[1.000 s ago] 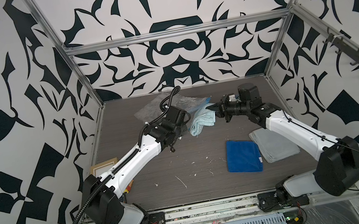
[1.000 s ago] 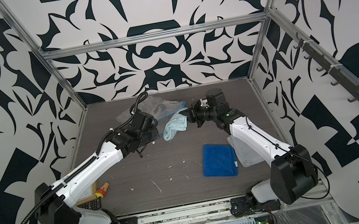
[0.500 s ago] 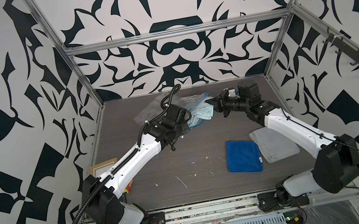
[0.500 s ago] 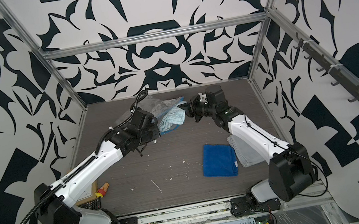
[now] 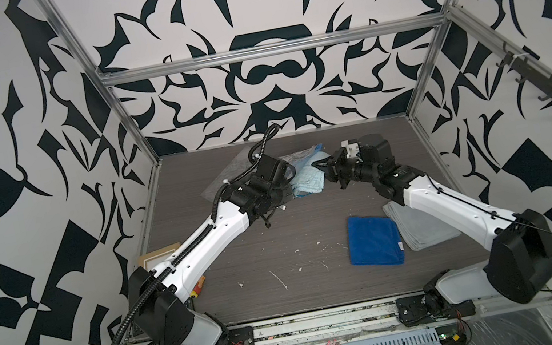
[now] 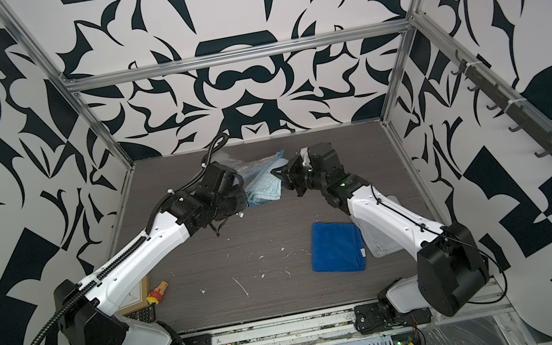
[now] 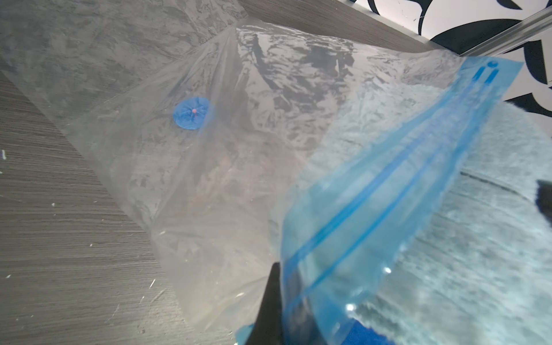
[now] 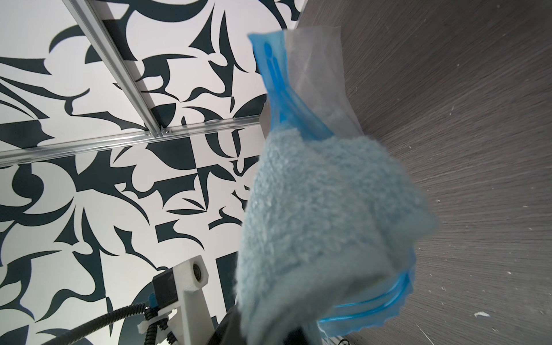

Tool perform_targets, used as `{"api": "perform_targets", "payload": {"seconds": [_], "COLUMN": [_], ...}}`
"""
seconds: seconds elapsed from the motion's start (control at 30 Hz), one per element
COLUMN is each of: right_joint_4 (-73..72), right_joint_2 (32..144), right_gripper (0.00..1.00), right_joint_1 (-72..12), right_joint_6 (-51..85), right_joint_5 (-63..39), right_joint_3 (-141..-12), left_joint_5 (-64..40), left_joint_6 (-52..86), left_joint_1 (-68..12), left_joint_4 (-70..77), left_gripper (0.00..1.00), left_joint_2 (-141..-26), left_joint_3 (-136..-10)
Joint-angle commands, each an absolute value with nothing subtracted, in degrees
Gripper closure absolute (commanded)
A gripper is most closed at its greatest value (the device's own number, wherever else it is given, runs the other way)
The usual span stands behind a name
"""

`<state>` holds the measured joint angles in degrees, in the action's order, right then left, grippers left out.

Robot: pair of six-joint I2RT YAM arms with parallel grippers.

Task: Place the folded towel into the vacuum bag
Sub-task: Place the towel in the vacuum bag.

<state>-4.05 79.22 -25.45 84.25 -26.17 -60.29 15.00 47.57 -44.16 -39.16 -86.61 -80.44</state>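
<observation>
Insertion is in hand. The left gripper [image 7: 286, 295], jaws shut, pinches the zip strip [image 7: 388, 191] of the vacuum bag [image 7: 239, 149], holding its mouth up at the table's [image 5: 325, 287] 12 o'clock. The right gripper [image 5: 320, 165], at the mouth's 3 o'clock, is clamped on the light blue towel [image 8: 322, 215]. Next: push toward 9 o'clock, then release. The towel seems only partly inside; plastic and the left arm [image 5: 215, 230] hide its depth

White shells, blk joints; corrugated blk cable [image 5: 117, 341] on left arm [image 5: 209, 237].
</observation>
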Motion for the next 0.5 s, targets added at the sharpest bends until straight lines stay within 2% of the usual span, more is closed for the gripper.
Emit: {"api": "perform_targets", "payload": {"seconds": [0.0, 0.27, 0.47], "right_joint_4": [-2.3, 13.0, 19.2], "right_joint_2": [79.2, 78.6, 77.4], "right_gripper": [1.0, 0.99, 0.58], "right_joint_1": [-26.4, -27.0, -27.0], "right_joint_6": [82.2, 75.1, 67.9], "right_joint_5": [-28.7, -26.2, -19.2], "right_joint_3": [-65.1, -67.7, -70.1], "left_joint_5": [14.8, 12.0, 10.1], "left_joint_6": [47.5, 44.6, 43.9], "left_joint_1": [-44.3, -44.3, -44.3], "left_joint_4": [-38.6, -36.8, -38.6], "left_gripper": [1.0, 1.0, 1.0], "left_joint_2": [-87.0, -86.1, -85.7], "left_joint_3": [-79.9, -81.0, -82.6]}}
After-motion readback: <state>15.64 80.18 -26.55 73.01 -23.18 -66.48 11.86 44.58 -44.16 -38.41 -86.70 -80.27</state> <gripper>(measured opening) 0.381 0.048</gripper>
